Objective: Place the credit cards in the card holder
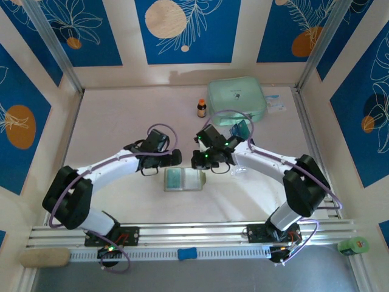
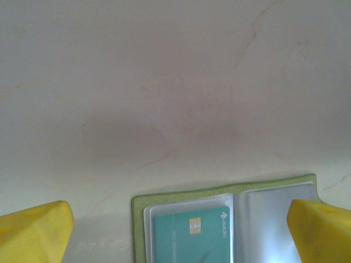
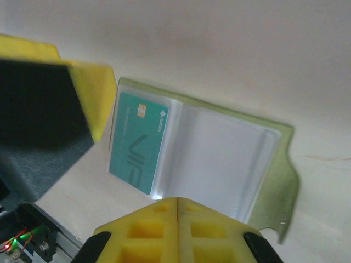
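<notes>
Card holder [image 1: 196, 180]: lying open and flat near the middle of the bench [image 1: 109, 121], toward the near edge, between the two arms. Already carrying one credit card [image 3: 140, 142] in the left clear pocket and showing an empty-looking right pocket. More credit cards [image 1: 241, 128] seemingly waiting toward the far right corner, just in front of the mint zip case [image 1: 236, 100], partly hidden by a cable.

Left tool [image 2: 178, 222]: standing wide open, spread over the holder, gripping nothing and pinning nothing. Right tool [image 3: 177, 211]: pinched fully closed on nothing, hovering by the holder's edge. Touching it or not: not touching.

Likely trouble from here:
- Skidding the unpinned holder across the bench while pushing the next card in, for lack of any hold-down.
- Catching a card corner on the thin pocket lip and buckling the plastic instead of entering.
- Nudging the holder with the closed right tool and folding a flap shut.
- Dragging the seated card back out by brushing over the left pocket.
</notes>
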`<state>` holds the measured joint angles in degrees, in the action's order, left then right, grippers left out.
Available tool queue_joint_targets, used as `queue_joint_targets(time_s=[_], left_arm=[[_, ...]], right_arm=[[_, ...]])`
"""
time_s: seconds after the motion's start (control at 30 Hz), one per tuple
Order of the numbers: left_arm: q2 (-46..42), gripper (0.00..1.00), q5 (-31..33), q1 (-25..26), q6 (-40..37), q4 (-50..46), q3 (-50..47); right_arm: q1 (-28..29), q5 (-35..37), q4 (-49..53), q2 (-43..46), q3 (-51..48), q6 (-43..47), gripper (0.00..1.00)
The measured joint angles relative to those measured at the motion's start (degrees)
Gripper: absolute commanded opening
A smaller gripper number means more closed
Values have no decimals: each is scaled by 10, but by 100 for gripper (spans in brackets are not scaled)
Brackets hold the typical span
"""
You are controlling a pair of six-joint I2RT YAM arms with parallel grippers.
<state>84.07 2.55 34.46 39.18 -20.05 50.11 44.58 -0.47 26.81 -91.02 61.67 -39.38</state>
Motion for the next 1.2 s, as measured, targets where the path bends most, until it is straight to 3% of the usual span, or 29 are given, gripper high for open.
queue_joint_targets(time_s=[0.63, 1.2], left_arm=[[-45, 100, -41, -11, 23, 48, -85], [-49, 100, -81, -11, 50, 127, -126]], right_arm=[[14, 11, -31, -105, -30, -3, 0], [14, 2, -69, -104, -44, -4, 0]])
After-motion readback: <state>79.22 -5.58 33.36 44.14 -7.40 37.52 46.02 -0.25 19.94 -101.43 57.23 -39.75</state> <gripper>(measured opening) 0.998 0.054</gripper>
